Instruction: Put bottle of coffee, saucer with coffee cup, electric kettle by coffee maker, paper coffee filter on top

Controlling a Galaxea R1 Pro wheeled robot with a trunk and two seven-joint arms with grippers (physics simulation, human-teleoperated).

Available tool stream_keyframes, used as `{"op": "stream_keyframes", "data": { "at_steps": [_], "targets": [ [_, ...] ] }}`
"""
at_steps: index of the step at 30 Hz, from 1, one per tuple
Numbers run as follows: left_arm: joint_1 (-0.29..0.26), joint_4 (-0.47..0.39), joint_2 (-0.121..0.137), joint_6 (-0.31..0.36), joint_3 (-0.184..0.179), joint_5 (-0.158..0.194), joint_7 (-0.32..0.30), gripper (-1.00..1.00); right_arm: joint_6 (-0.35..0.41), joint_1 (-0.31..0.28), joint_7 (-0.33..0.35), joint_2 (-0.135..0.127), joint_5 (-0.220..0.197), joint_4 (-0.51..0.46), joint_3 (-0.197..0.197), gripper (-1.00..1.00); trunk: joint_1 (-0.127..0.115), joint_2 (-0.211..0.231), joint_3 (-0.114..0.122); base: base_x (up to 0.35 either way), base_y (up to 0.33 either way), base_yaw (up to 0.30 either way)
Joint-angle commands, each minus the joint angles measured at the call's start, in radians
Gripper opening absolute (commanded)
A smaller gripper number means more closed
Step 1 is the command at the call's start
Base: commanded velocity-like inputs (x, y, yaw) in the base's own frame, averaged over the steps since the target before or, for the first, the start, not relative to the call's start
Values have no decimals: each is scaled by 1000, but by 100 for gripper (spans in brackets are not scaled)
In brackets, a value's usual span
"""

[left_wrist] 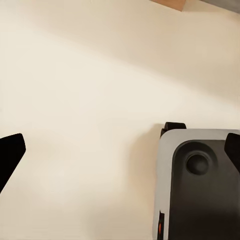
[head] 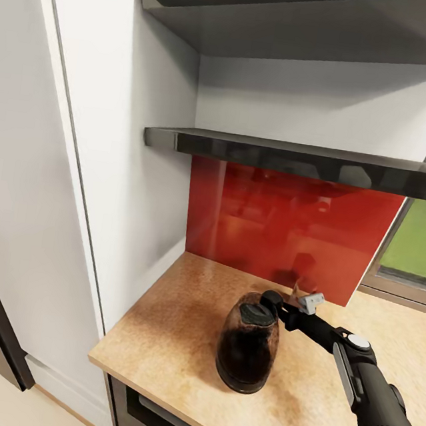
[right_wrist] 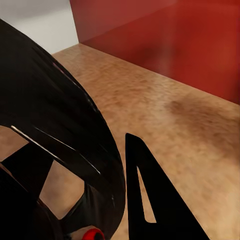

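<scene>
The electric kettle [head: 246, 345], a rounded glass jug with dark contents and a black lid, stands on the light tan kitchen countertop [head: 171, 328] near its front edge. My right gripper [head: 275, 303] reaches in from the right and is shut on the kettle's black loop handle [right_wrist: 60, 130]; one dark finger [right_wrist: 150, 200] lies beside that handle. The dark kitchen shelf [head: 301, 159] runs above the counter, and nothing is visible on it. My left gripper [left_wrist: 121, 150] is open and hangs over a pale floor, with nothing between its fingers.
A red backsplash [head: 291, 230] stands behind the counter. A tall white cabinet side [head: 136, 183] closes off the left end. A second dark shelf [head: 299, 16] sits higher up and a window [head: 423, 247] lies to the right. My own base [left_wrist: 200, 185] is below the left gripper.
</scene>
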Motion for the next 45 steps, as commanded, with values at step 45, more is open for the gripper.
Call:
{"op": "stream_keyframes", "data": {
  "at_steps": [45],
  "targets": [
    [-4, -2, -5, -2, 12, -9, 3, 100, 277, 0, 3, 4, -2, -380, -13, -100, 1, -2, -3, 0, 0, 0]
  ]
}}
